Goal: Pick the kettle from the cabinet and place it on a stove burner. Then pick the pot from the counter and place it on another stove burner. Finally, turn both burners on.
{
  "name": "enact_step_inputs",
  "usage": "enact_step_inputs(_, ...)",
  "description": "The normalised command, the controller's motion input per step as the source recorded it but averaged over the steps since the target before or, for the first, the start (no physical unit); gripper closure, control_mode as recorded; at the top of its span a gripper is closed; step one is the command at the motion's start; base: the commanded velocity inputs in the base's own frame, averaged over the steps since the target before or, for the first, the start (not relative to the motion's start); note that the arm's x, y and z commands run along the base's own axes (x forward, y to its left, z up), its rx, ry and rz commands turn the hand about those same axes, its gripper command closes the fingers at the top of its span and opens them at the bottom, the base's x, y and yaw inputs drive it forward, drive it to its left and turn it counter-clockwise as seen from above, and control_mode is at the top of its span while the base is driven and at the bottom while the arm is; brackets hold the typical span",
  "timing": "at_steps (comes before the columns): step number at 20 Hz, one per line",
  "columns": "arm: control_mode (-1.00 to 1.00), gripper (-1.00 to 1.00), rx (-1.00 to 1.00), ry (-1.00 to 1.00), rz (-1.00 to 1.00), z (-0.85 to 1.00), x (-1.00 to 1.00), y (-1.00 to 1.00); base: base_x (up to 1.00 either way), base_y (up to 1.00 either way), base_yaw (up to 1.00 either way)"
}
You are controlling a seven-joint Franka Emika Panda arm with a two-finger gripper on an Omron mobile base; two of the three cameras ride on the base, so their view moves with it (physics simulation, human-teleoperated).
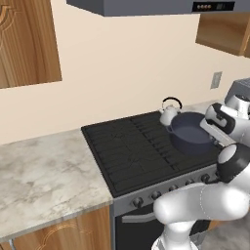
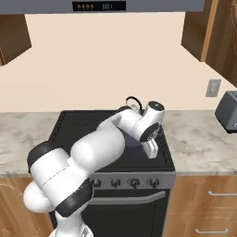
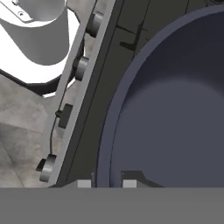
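The counter (image 1: 44, 176) of pale marbled stone runs along the cream wall on both sides of the cooker, above light-brown wooden drawers (image 2: 203, 203) with silver bar handles on the right. Between its two stretches sits the black cooktop, its stove burners (image 1: 132, 146) covered by ridged black grates, with a row of small round knobs (image 2: 122, 183) along the near front edge. The white arm (image 2: 92, 152) reaches from the near side over the right part of the cooktop. The pot (image 1: 191, 133), wide, round and dark blue-grey, is over the right side of the grates, toward the near edge; whether it rests on them or hangs just above cannot be told. In the hand view its rim curves past the gripper (image 3: 103, 183), whose two fingertips (image 3: 129, 183) stand narrowly apart with the pot's wall between them, so the grip is on the rim at the side nearest the knobs. A boxy grey toaster (image 2: 227, 111) stands on the counter far to the right, well apart from the cooktop. The kettle (image 1: 169, 114), small and silver-grey with a thin black arched handle, stands upright on the far right burner, just behind the pot and very close to it.
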Motion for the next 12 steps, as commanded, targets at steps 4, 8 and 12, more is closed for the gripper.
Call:
enact_step_inputs(4, -1.0, 1.0, 0.0, 0.0, 0.02, -0.16, 0.14, 0.0, 0.0, 0.0, 0.0)
enact_step_inputs(8, -1.0, 1.0, 0.0, 0.0, 0.01, -0.08, 0.0, 0.0, 0.0, 0.0, 0.0)
enact_step_inputs(12, -1.0, -1.0, 0.0, -0.02, 0.0, -0.03, 0.0, 0.0, 0.0, 0.0, 0.0)
